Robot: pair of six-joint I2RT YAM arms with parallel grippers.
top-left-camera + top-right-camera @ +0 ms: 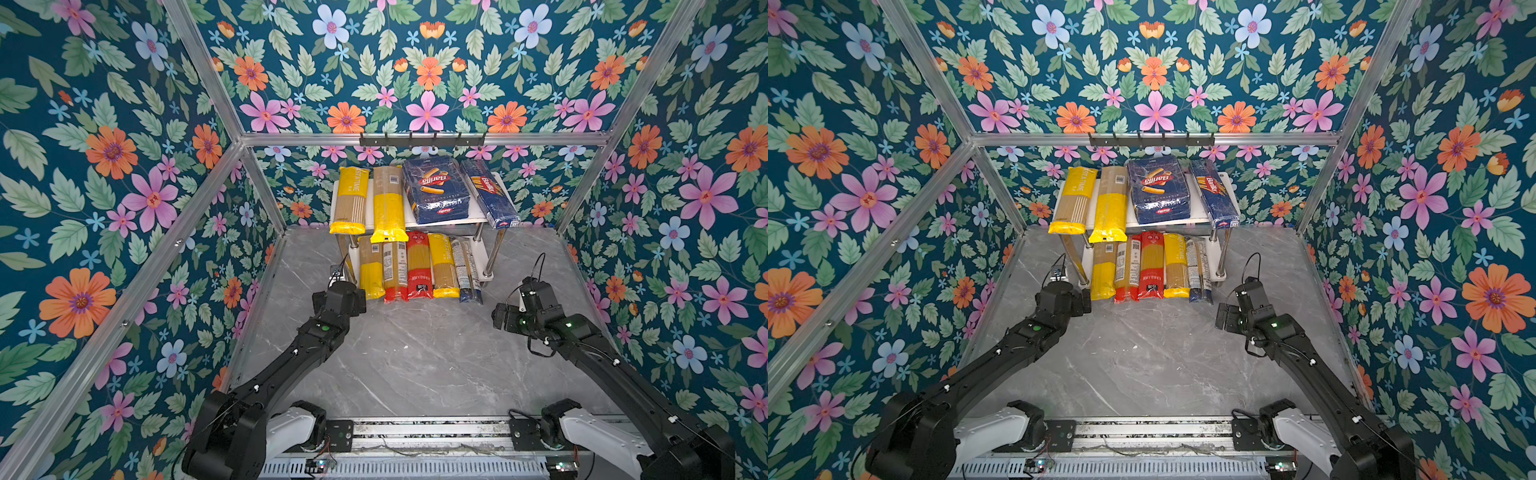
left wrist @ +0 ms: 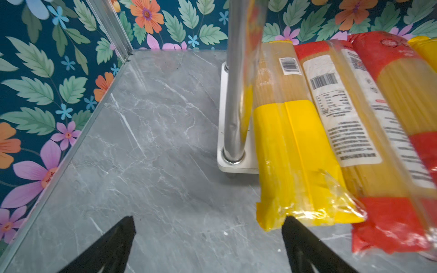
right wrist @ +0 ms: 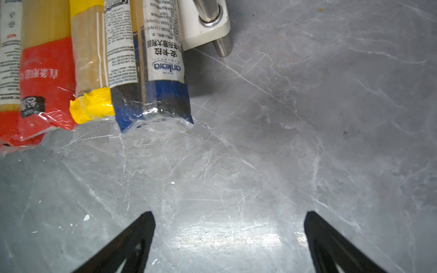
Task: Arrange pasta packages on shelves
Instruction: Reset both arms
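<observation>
Packs all shelved: four on the rack's (image 1: 478, 218) top board, five spaghetti bags (image 1: 417, 266) on the lower, ends overhanging the worktop (image 1: 415, 353). Left hand (image 2: 208, 234) and right hand (image 3: 229, 234) gape empty. Stocking looks finished; next, perhaps nudging overhangs inward.

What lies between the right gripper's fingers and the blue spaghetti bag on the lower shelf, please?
Only bare grey marble tabletop separates the open right gripper from the blue spaghetti bag; the right wrist view shows it.

The right hand (image 3: 229, 227) hangs spread and empty over grey marble (image 3: 307, 141), near a blue spaghetti bag (image 3: 151, 104).
</observation>
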